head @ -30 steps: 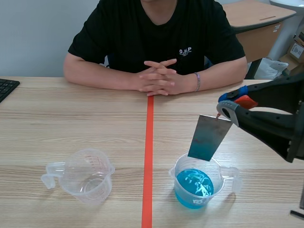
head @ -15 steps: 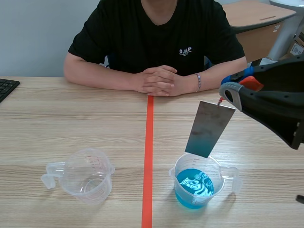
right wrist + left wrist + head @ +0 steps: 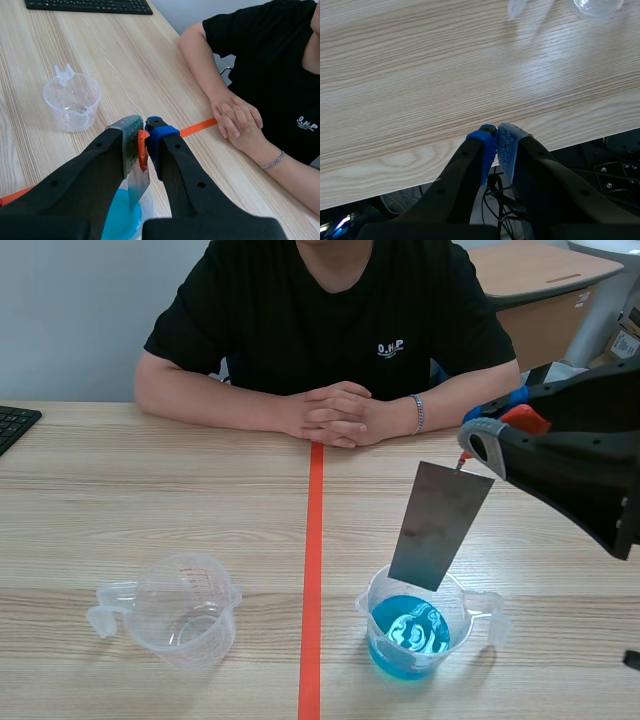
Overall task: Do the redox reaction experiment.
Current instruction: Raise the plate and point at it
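Over the table (image 3: 150, 490), the right gripper (image 3: 481, 446) is clamped on a red clip holding the top edge of the metal plate (image 3: 440, 525). The plate hangs with its long axis near vertical, lower edge just above the mouth of the beaker of blue liquid (image 3: 408, 632), so dipping means going straight down. The left gripper (image 3: 496, 145) has its jaws together on nothing, at the table's near edge. Versus a second ago the right gripper is higher, though the plate is slightly lower than half a second ago.
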Robot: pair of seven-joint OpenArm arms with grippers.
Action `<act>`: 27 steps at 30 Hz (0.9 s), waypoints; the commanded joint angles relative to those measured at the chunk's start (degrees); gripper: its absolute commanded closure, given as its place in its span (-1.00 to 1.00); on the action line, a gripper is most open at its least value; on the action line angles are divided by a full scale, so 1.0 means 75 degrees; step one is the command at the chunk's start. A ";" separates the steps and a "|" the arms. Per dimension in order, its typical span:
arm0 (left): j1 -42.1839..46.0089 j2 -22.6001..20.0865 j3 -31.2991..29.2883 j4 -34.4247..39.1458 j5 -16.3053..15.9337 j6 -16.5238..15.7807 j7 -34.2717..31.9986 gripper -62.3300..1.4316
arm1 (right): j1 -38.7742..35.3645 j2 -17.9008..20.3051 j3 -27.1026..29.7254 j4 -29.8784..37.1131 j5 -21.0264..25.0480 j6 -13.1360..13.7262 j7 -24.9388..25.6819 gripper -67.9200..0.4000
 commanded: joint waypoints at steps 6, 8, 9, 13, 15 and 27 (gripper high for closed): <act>0.0000 0.0017 0.0000 0.0143 0.0003 0.0026 -0.0073 0.81 | 0.0044 0.0102 0.0058 0.0379 0.0341 0.0041 -0.0233 0.94; 0.0000 0.0017 0.0000 0.0143 0.0003 0.0026 -0.0073 0.81 | 0.0044 0.0102 0.0058 0.0484 0.0341 0.0041 -0.0361 0.94; 0.0000 0.0017 0.0000 0.0143 0.0003 0.0026 -0.0073 0.81 | 0.0044 0.0102 0.0058 0.0516 0.0341 0.0041 -0.0385 0.94; 0.0000 0.0017 0.0000 0.0143 0.0003 0.0026 -0.0073 0.81 | 0.0044 0.0102 0.0058 0.0542 0.0431 0.0041 -0.0425 0.94; 0.0000 0.0017 0.0000 0.0143 0.0003 0.0026 -0.0073 0.81 | 0.0044 0.0102 0.0058 0.0542 0.0510 0.0041 -0.0510 0.94; 0.0000 0.0017 0.0000 0.0143 0.0003 0.0026 -0.0073 0.81 | 0.0047 0.0102 0.0058 0.0542 0.0679 0.0041 -0.0699 0.94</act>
